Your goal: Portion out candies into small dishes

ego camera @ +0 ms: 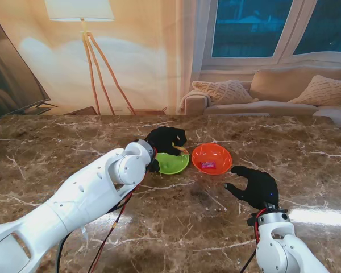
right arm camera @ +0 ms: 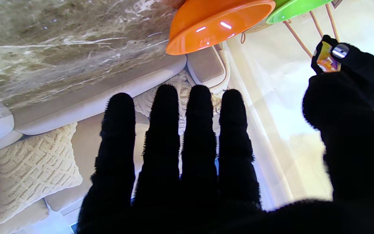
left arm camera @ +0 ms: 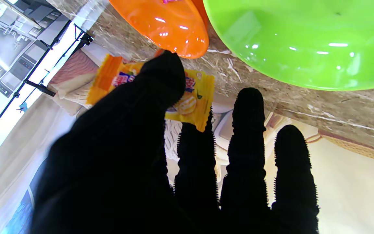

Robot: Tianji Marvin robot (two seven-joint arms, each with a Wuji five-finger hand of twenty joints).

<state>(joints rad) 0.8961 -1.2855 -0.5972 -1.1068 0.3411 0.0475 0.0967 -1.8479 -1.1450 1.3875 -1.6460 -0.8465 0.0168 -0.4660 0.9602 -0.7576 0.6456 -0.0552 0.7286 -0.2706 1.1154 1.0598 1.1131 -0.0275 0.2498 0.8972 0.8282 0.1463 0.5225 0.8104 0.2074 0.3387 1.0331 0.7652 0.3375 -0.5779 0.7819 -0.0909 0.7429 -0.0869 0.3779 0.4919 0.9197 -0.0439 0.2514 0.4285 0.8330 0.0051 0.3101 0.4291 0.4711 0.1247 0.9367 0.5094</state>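
One yellow candy packet (left arm camera: pixel 192 97) is pinched in the left hand (ego camera: pixel 166 140), thumb on one face and a fingertip (left arm camera: pixel 195 136) behind it, and in the stand's view its tip (ego camera: pixel 183 150) pokes out over the far rim of the green dish (ego camera: pixel 173 163). That packet carries an orange end and printed lettering, and it is clear of the marble table (ego camera: pixel 176 227), held in the air. Green dish sits around the middle of the table, its bowl looking bare in the left wrist view (left arm camera: pixel 304 42). Just to its right, rims all but touching, sits the orange dish (ego camera: pixel 211 157), and inside it lies a small pink-wrapped candy (ego camera: pixel 208 165). From the left wrist the orange dish (left arm camera: pixel 164 29) shows beside the green one, with the packet between the camera and both of them. Over on the right, nearer to me than the orange dish, the right hand (ego camera: pixel 256 186) hovers palm down with fingers spread and thumb out wide, holding nothing; its four fingers (right arm camera: pixel 164 130) stand straight and side by side in its own wrist view, the orange dish (right arm camera: pixel 213 26) beyond them. Both hands wear black gloves. Past the far edge of the table stand a floor lamp (ego camera: pixel 82 23) and a beige sofa (ego camera: pixel 273 94) with cushions under a window.
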